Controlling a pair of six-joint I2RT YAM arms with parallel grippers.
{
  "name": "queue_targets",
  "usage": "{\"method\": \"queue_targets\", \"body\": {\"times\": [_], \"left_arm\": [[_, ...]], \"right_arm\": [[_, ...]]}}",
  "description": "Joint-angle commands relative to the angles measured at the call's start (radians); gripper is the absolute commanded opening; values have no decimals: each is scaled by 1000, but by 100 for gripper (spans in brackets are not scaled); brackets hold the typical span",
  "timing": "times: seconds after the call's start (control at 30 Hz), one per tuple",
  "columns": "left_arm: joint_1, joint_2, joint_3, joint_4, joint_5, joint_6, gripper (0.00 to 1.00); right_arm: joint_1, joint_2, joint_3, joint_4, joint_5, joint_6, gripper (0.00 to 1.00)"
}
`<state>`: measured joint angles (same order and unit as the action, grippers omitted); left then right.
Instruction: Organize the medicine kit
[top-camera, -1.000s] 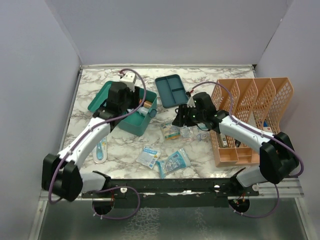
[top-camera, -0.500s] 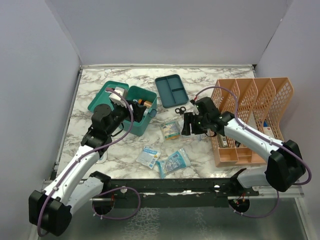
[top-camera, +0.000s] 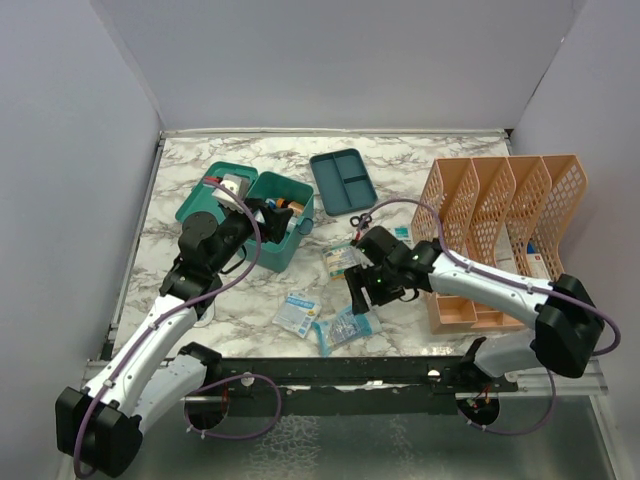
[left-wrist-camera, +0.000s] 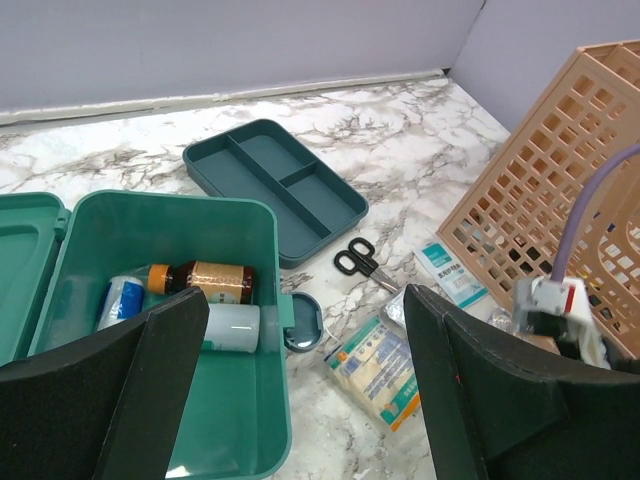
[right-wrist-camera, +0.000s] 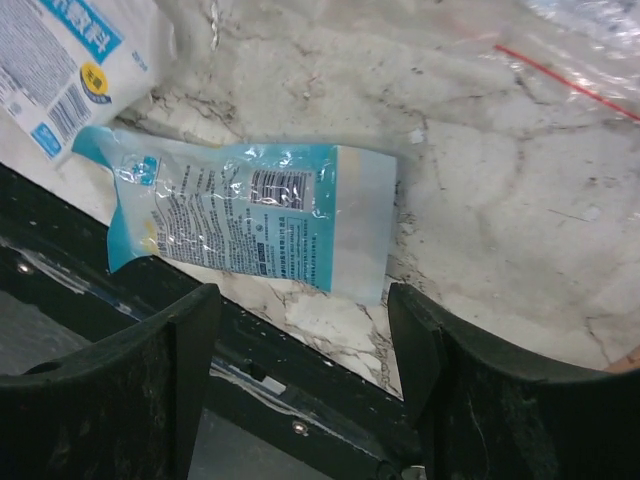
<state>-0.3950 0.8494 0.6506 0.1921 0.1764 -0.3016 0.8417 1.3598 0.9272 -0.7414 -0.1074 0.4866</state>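
Observation:
The teal medicine kit (top-camera: 272, 248) stands open at the left, its lid (top-camera: 203, 196) laid back. In the left wrist view the kit (left-wrist-camera: 150, 400) holds a brown bottle (left-wrist-camera: 205, 280), a white bottle (left-wrist-camera: 230, 327) and a blue-white roll (left-wrist-camera: 122, 300). Its divided insert tray (top-camera: 343, 180) lies apart behind it. My left gripper (top-camera: 262, 215) hangs open and empty over the kit's right wall (left-wrist-camera: 305, 385). My right gripper (top-camera: 362, 295) is open and empty, low over the table's front edge beside a blue packet (right-wrist-camera: 250, 215).
The orange mesh rack (top-camera: 510, 230) fills the right side. Black scissors (left-wrist-camera: 358, 262), a yellow-green packet (left-wrist-camera: 380, 370) and a white sachet (left-wrist-camera: 452, 275) lie between kit and rack. A white-blue packet (top-camera: 297, 310) lies near the front. A clear bag (right-wrist-camera: 580, 50) lies beyond the blue packet.
My left arm has pulled back toward the near side, its gripper still over the kit. My right gripper has moved from the table's middle to the front edge by the blue packet.

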Motion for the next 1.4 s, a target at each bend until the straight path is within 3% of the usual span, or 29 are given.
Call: {"method": "queue_targets", "body": {"times": [0.0,0.17,0.43,0.7,0.87,1.0,1.13,1.2,1.37], "left_arm": [[-4,-17,-15,40,7,-2,82],[-4,-14,-18,32,-24,11,82],[-4,30,-2,12,-20,15,82],[-4,38,1,6,-26,21,82],[-5,38,1,3,-30,20,82],[-4,35,3,0,-39,20,82],[-4,25,1,-2,-52,19,83],[-4,19,3,-6,-64,16,82],[-4,1,0,-7,-106,10,82]], "right_arm": [[75,76,-6,26,88,5,70],[122,161,33,57,137,5,69],[167,248,48,79,260,206,66],[166,272,1,0,452,544,59],[166,274,20,20,433,622,59],[162,227,81,16,432,570,61],[148,151,121,45,388,413,63],[141,129,129,69,353,279,64],[137,119,80,210,117,-253,65]]}}
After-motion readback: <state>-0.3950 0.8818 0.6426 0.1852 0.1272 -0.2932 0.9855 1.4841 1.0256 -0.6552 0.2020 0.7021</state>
